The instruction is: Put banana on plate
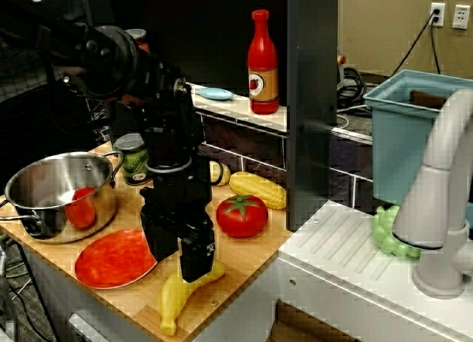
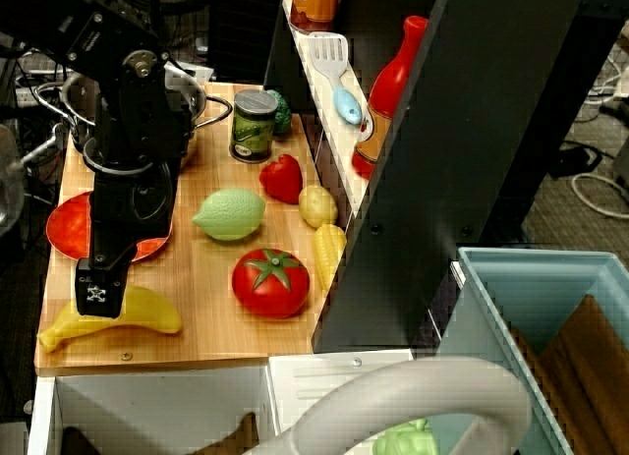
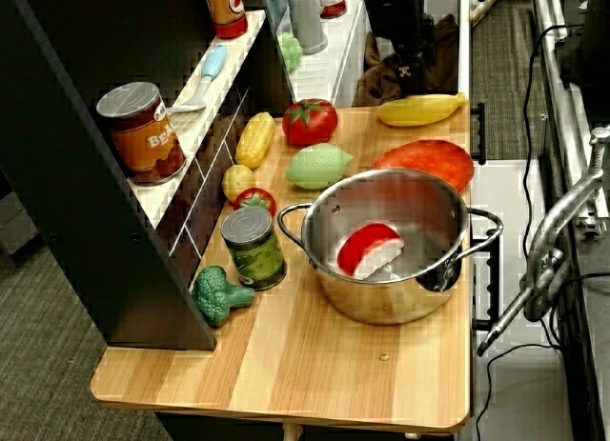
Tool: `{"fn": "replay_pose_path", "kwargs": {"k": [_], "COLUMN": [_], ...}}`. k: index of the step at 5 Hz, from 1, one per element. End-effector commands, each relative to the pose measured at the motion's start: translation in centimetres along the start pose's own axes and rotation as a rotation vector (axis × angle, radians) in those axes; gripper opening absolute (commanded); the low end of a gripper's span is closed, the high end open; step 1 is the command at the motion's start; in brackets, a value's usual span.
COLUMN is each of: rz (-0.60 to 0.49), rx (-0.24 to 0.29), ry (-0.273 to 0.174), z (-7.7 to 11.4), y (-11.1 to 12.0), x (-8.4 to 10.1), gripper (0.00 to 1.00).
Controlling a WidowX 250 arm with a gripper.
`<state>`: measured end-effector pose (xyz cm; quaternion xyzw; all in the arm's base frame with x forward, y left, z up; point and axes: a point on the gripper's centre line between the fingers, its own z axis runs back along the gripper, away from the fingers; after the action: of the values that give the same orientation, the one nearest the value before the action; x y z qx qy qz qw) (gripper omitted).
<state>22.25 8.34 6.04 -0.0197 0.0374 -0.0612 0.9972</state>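
The yellow banana (image 1: 176,303) lies flat by the front edge of the wooden counter, just beside the red-orange plate (image 1: 111,262). In the other views the banana (image 2: 147,312) (image 3: 419,110) and the plate (image 2: 65,224) (image 3: 424,161) sit side by side in the same way. My black gripper (image 1: 179,268) points straight down over the banana's middle, with its fingers slightly apart and their tips at or just above the fruit. From the side, the gripper (image 2: 98,296) covers part of the banana. I cannot tell whether the fingers touch it.
A steel pot (image 1: 44,187) holding a red piece stands behind the plate. A tomato (image 1: 241,215), corn cob (image 1: 257,188), green lemon (image 2: 229,215) and can (image 1: 134,159) lie to the right and behind. A dark shelf post (image 1: 310,105) and a sink faucet (image 1: 443,209) stand at the right.
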Motion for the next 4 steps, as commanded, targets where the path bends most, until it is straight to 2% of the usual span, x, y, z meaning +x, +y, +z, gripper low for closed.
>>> {"fn": "replay_pose_path", "kwargs": {"k": [1,2,3,4], "rz": [0.107,0.165,0.187,0.203], "rx": [-0.014,-0.042,-0.048,-0.102], "ry": [-0.163,-0.185,-0.174,-0.177], "z": [-1.6,-2.8,-3.3,-3.6], "y": [1.1,0.8,1.5,2.0], "x": [-1.1,-0.6,-0.3,-0.7], "gripper": [1.0,1.0,1.0,0.0]}}
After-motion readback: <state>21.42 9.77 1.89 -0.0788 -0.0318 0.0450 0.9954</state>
